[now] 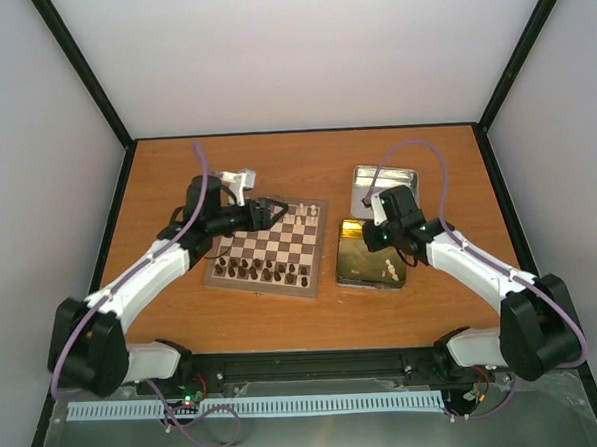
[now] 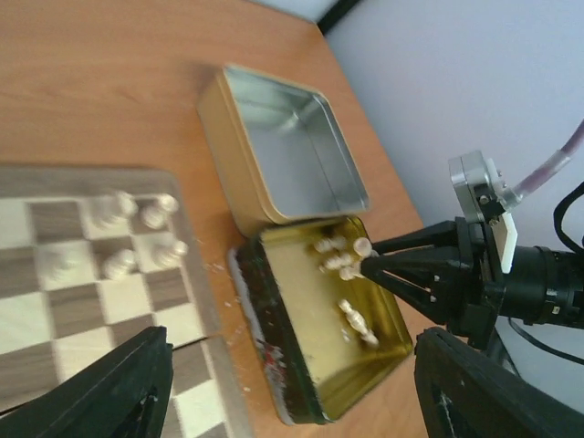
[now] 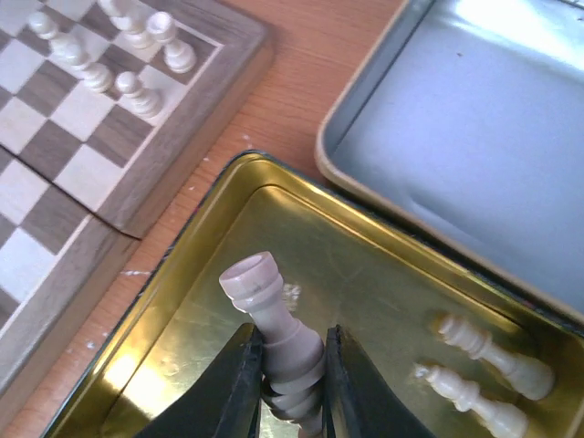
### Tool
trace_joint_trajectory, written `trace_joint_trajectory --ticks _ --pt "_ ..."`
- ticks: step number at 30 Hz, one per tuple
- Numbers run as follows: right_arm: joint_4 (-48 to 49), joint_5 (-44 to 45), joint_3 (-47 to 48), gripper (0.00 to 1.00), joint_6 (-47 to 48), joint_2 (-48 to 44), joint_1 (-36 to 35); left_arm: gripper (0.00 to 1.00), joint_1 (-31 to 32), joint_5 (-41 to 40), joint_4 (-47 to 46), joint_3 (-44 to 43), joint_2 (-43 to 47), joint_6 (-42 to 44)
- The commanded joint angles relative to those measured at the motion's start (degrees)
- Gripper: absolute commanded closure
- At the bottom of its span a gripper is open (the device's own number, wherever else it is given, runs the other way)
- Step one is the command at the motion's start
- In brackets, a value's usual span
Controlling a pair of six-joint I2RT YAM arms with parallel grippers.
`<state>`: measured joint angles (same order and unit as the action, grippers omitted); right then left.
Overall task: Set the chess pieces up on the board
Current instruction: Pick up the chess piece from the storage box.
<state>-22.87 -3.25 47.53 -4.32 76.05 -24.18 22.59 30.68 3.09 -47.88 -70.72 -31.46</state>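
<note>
The right gripper [image 3: 290, 365], down inside the gold tin [image 3: 187, 297], pinches one cream piece [image 3: 274, 319] by its lower body. The piece leans, head up and tipped toward the board [image 3: 91, 173]. Two more pieces [image 3: 484, 370] lie loose on the tin floor beside it, and the lid [image 3: 474, 119] sits just behind. The left gripper [image 1: 276, 211] hangs over the board's far edge, jaws wide apart and empty. A few cream pieces [image 3: 137, 87] stand in the far corner nearest the tin, and dark pieces [image 1: 261, 271] fill the near rows. The grip looks risky because a slanted piece could twist or slip as it rises, or catch the tin wall. Set down at that lean, it might topple and knock its neighbours. The left arm also crowds the same corner.
</note>
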Motion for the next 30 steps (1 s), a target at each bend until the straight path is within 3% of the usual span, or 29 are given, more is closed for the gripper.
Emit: trace_joint_trajectory --ticks 1,16,21,30 --pt "8.4 -4.7 -4.8 0.83 -1.6 -4.1 -1.1 0.26 4.4 8.6 -1.7 -7.4 -8.4 -1.8" --pt "15.5 -10.6 -10.9 0.82 -3.4 -10.1 -2.6 0.32 15.8 11.5 -3.2 -20.5 -29.2 -5.5" --pt "15.9 -11.4 -11.4 0.81 -3.2 -10.6 -2.7 0.47 16.6 12.4 -5.1 -22.0 -32.7 -8.1" --pt "15.9 -12.7 -11.0 0.81 -2.7 -9.8 -2.8 0.51 17.0 14.8 -6.1 -23.7 -36.1 -9.5"
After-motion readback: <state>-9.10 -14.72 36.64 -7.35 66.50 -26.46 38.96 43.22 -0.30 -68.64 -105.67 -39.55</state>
